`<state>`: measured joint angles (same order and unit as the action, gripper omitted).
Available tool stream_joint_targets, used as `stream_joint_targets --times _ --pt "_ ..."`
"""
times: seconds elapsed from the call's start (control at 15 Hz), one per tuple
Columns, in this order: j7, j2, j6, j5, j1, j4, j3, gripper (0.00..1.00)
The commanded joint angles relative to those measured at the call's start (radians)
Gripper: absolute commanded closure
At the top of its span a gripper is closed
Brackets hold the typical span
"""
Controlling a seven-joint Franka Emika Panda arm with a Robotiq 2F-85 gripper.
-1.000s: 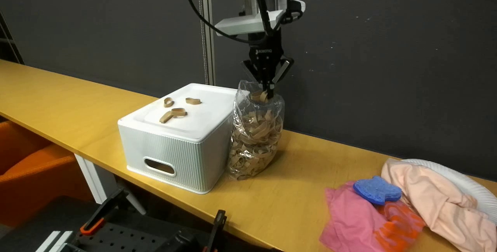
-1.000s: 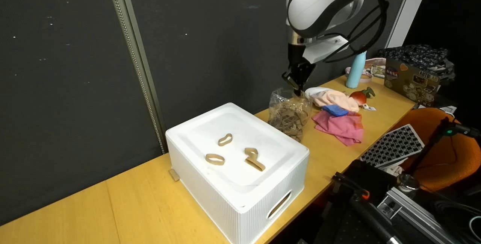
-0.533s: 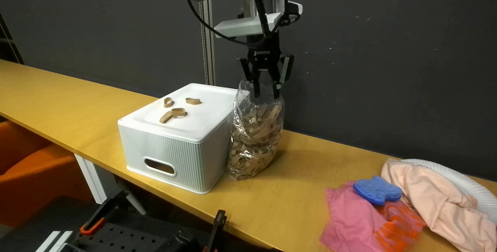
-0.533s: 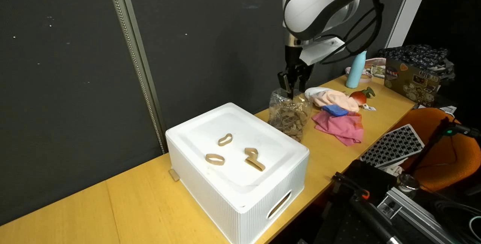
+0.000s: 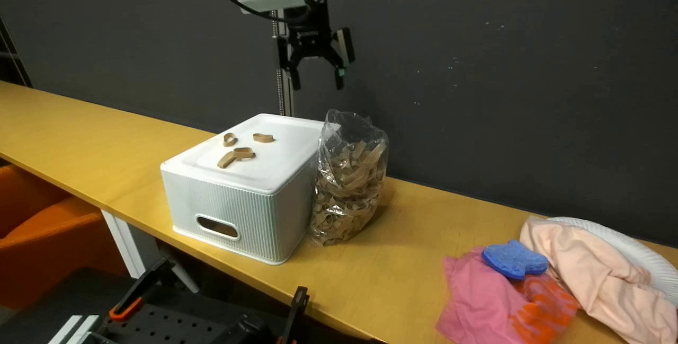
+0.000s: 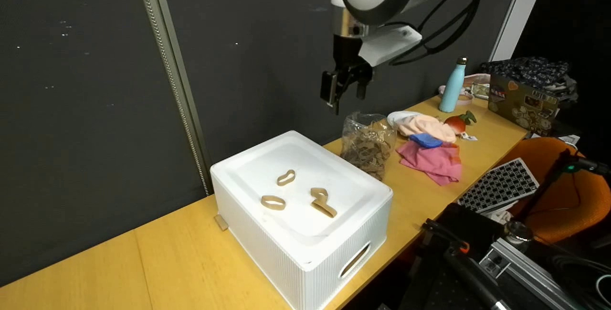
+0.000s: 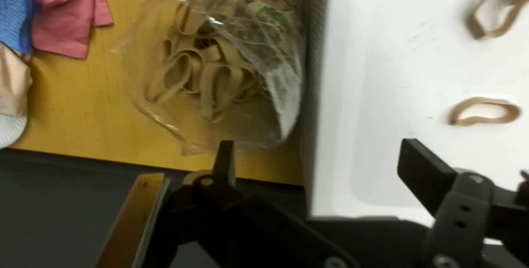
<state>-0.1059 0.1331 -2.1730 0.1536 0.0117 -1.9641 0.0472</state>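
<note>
The pincer (image 5: 318,87) hangs empty, wide apart, up high. Tan bands (image 5: 226,160) lie in the bag (image 5: 352,126) and on the white box (image 5: 238,201) — this looks like the reaching step, and next seems to call for lowering over one.

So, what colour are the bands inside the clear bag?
The bands inside the bag are tan, best seen in the wrist view.

On storage bin (image 5: 228,195), rubber bands (image 6: 324,208); beside it, more bands (image 5: 347,190) in plastic bag (image 5: 352,124); farther off, sponge (image 5: 514,259) on cloth (image 5: 476,299).
</note>
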Motion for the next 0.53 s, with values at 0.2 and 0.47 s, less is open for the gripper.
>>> stream_joint_targets --times 0.2,0.47 --pt "-0.062 0.034 0.001 -0.026 -0.104 0.027 -0.105 0.0" --pt "-0.06 0.054 -0.024 -0.046 -0.113 -0.019 -0.112 0.0"
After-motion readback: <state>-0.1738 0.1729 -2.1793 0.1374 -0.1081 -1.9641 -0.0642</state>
